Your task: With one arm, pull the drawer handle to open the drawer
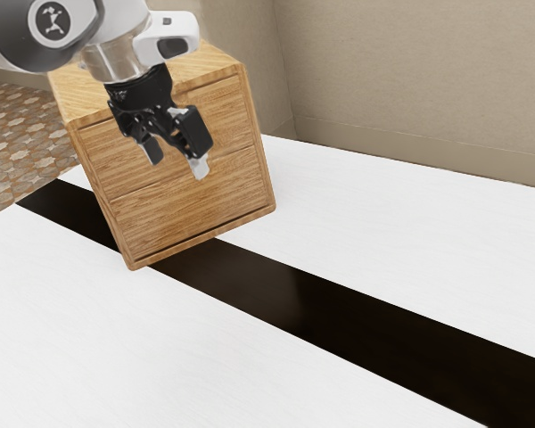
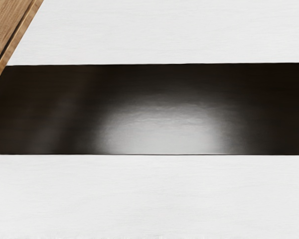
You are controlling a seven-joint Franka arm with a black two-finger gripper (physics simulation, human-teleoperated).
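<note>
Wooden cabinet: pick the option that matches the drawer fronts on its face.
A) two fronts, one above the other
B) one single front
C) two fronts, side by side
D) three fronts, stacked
A: the wooden cabinet shows two drawer fronts stacked one above the other, parted by a horizontal seam, with the gripper in front of them.

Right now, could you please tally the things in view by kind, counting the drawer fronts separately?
Wooden drawer cabinet: 1
Drawer fronts: 2
Claw: 1
White table with a black stripe: 1
Total: 5
</note>
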